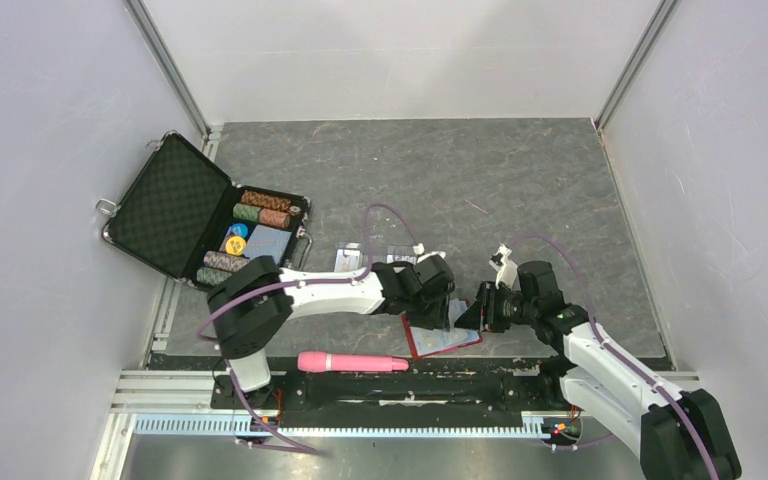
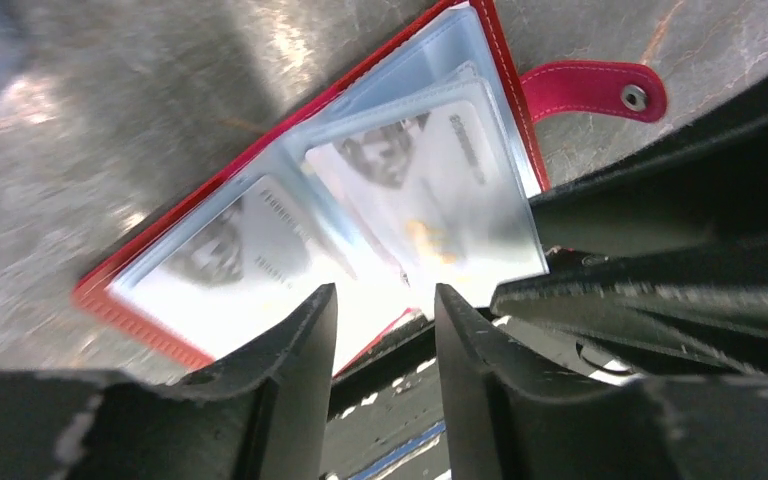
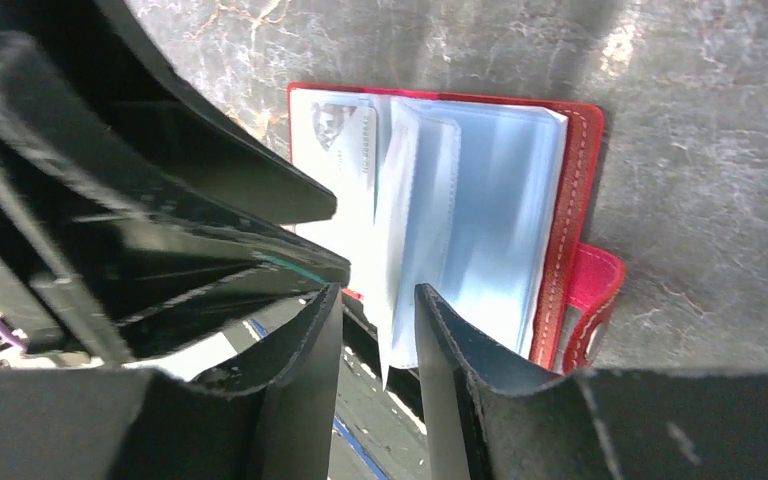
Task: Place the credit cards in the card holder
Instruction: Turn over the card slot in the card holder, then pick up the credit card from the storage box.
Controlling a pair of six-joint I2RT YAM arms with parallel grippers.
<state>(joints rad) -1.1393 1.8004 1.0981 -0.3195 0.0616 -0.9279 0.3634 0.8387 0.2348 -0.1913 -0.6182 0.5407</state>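
The red card holder [image 1: 452, 342] lies open on the mat near the front edge, its snap tab [image 2: 600, 92] pointing away from the fold. Credit cards [image 2: 430, 180] sit inside its pale clear sleeves; another shows in a left sleeve [image 2: 225, 250] and in the right wrist view [image 3: 335, 150]. Two more cards [image 1: 348, 260] lie loose on the mat behind the left arm. My left gripper [image 2: 385, 292] hovers open over the holder's near edge with nothing between its fingers. My right gripper [image 3: 378, 292] is open, a loose sleeve leaf [image 3: 400, 300] standing up between its fingers.
An open black chip briefcase [image 1: 200, 215] with chip stacks stands at the left wall. A pink cylinder [image 1: 352, 362] lies by the front rail. A small pale part of my arm [image 1: 503, 262] sits behind the right gripper. Both grippers are close together over the holder.
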